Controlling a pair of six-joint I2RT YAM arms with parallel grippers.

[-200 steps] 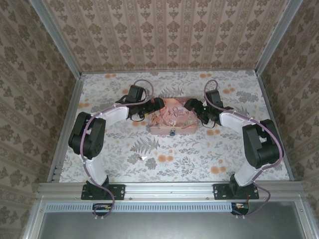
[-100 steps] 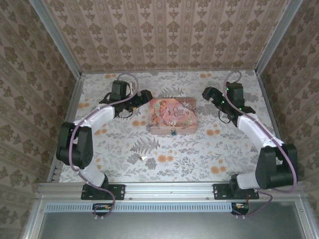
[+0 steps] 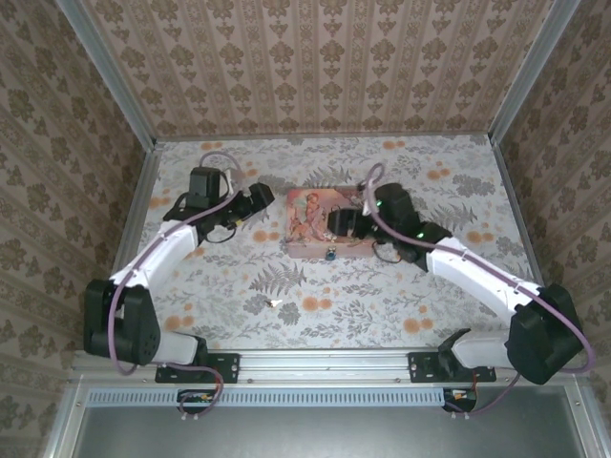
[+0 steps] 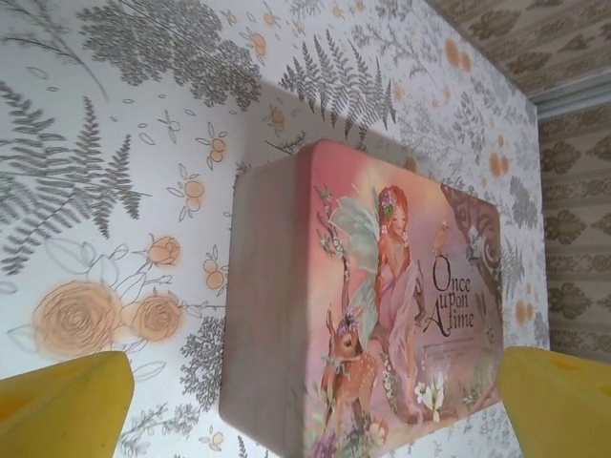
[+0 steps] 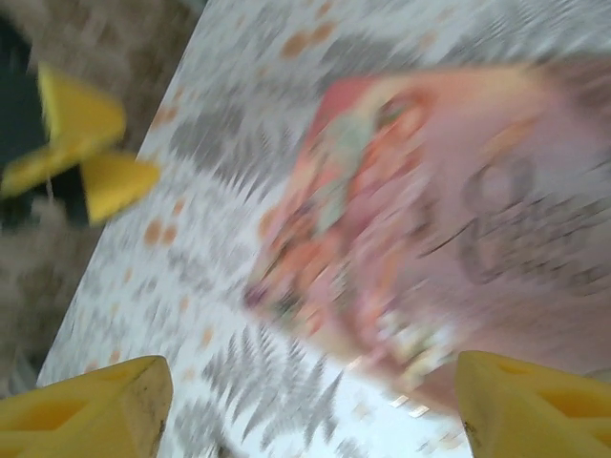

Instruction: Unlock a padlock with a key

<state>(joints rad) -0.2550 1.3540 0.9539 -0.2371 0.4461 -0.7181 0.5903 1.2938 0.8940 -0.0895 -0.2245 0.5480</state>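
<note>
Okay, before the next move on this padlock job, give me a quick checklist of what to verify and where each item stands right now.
1. Key free to pick up: ok. The key lies alone on the table, apart from both arms.
2. Left tool open and empty: ok. It is beside the pink tin, with its fingers wide apart in the left wrist view.
3. Right tool open and empty: ok. It is over the tin with its fingers apart.
4. Padlock located: ok. It is at the tin's near edge.
5. Keyhole direction: cannot tell, too small.
6. Right wrist view sharp: not ok, blurred.
</note>
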